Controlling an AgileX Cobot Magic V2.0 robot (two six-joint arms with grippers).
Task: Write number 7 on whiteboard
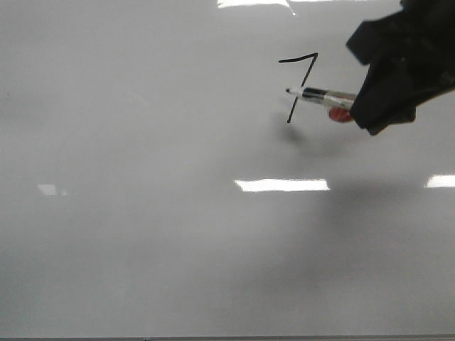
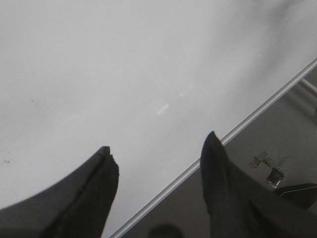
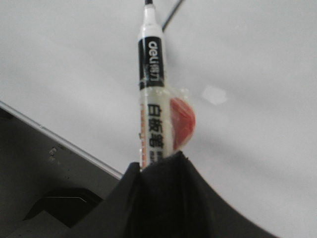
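Note:
The whiteboard [image 1: 156,234] fills the front view, pale and glossy. A black number 7 [image 1: 301,78] is drawn on it at the upper right; its downstroke end shows in the right wrist view [image 3: 171,15]. My right gripper [image 1: 366,106] is shut on a white marker [image 1: 320,96] with a black band and a red piece taped to it. The marker tip points left, just left of the 7's downstroke, with its shadow apart from it on the board. In the right wrist view the marker [image 3: 152,94] sticks out of the closed gripper [image 3: 158,166]. My left gripper [image 2: 158,153] is open and empty over the board's edge.
The whiteboard's thin metal edge [image 2: 237,131] runs diagonally in the left wrist view, with dark grey surface [image 2: 277,144] beyond it. In the right wrist view the board edge [image 3: 64,144] and a dark surface lie beside the gripper. Bright light reflections [image 1: 281,185] lie on the board.

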